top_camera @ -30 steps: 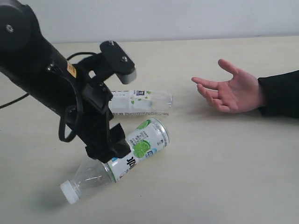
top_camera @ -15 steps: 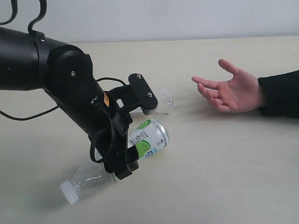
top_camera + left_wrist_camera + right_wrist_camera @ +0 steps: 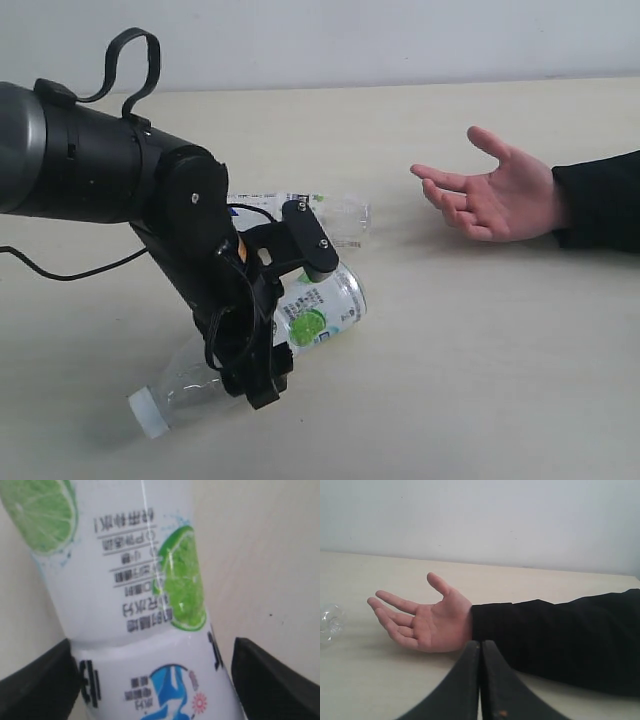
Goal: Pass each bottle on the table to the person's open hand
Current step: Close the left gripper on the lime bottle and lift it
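Bottles: two are being shown, both lying on their sides on the pale beige table.

Item one, the fat bottle, with a white-and-green label and lime slices, is being found left of centre. Its white cap is being pointed toward the near left edge and its base toward the right. It is being straddled by the left gripper, whose jaws are being held wide apart. In the left wrist view, one of the black fingers is being seen clear of the label, with bare tabletop between. The other is being seen just beside the bottle, and contact cannot be told.

Item two, the slim white-labelled bottle, is being seen just behind the first, partly hidden by the arm.

Item three, the person's open hand, is being offered palm up with fingers spread at the right, well apart from both bottles. A black sleeve is being worn at the wrist.

Item four, the right gripper, is being shown only in its own wrist view. Its fingers are being pressed together on nothing and pointed toward the hand.
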`<state>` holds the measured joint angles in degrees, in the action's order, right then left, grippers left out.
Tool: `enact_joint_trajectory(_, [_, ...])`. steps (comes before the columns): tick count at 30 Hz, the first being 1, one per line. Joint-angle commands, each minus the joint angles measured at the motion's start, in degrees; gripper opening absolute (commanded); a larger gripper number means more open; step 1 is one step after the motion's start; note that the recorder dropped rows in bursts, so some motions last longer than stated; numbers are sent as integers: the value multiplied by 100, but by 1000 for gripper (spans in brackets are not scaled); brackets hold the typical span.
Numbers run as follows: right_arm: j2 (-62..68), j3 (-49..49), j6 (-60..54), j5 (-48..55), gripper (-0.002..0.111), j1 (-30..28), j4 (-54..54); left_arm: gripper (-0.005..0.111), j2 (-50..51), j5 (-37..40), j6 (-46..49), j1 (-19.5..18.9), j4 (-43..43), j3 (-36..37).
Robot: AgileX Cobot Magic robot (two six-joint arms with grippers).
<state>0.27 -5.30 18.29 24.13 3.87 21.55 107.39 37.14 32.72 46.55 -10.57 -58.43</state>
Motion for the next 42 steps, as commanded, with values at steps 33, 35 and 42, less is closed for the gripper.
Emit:
enact_joint_trajectory(33, [-27,31,0,-29,0,-18,-16,0,-1529,924,-1144,31,-75,-644])
enact_joint_trajectory(35, [-27,31,0,-29,0,-18,-16,0,-1650,855,-1397,31,-99,-785])
enact_joint_trajectory(42, [-27,31,0,-29,0,-18,-16,0,-1672,733,-1492,279,313,-1231])
